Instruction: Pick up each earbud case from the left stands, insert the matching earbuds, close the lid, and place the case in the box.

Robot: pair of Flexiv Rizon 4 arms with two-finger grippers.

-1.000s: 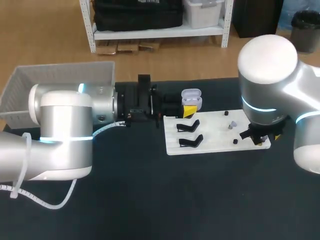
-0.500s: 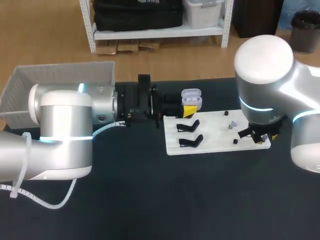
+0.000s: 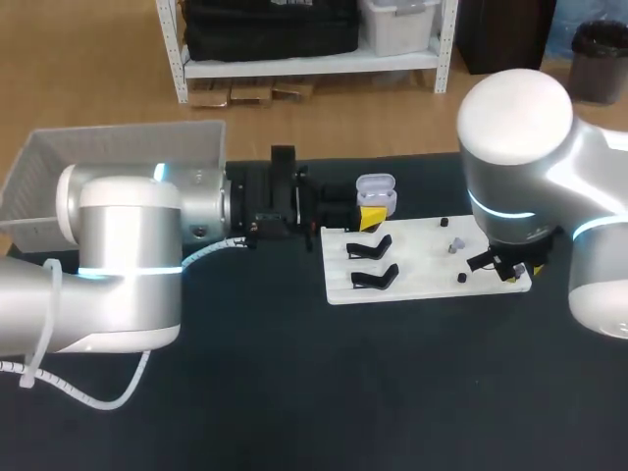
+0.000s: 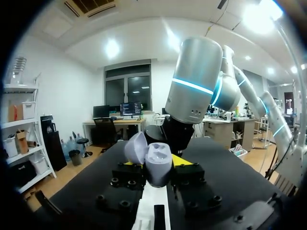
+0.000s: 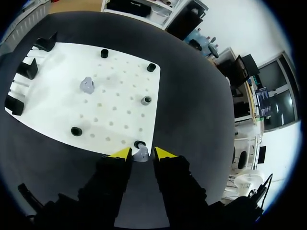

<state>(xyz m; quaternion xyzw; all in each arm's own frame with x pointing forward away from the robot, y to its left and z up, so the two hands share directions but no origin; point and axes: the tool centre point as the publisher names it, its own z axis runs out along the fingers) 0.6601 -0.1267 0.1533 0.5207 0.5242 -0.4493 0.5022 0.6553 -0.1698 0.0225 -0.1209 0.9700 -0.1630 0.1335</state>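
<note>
Right wrist view: the right gripper [image 5: 142, 153] has its fingers closed on the earbud [image 5: 141, 155] at the board [image 5: 120, 96] corner. I would now lift it straight. The left gripper [image 4: 157, 162] is clamped on the open case [image 3: 375, 192], upper centre of the head view.

Colours, plain surfaces unless noted. The small rounded plastic earbud case [image 4: 154, 163] is pale lavender-grey, and its lid has the same tint. The left gripper [image 4: 154, 167] has a black body and bright yellow tips. The flat white board [image 5: 120, 110] carries a regular grid of small holes, with black round pegs [image 5: 76, 131] and black angled stands [image 3: 373, 279] on it. The small earbud [image 5: 87, 85] is lavender-grey, possibly translucent. The table cover [image 3: 294, 392] is black. The left arm [image 3: 128, 265] and right arm [image 3: 520, 147] are silver with cyan light rings.
</note>
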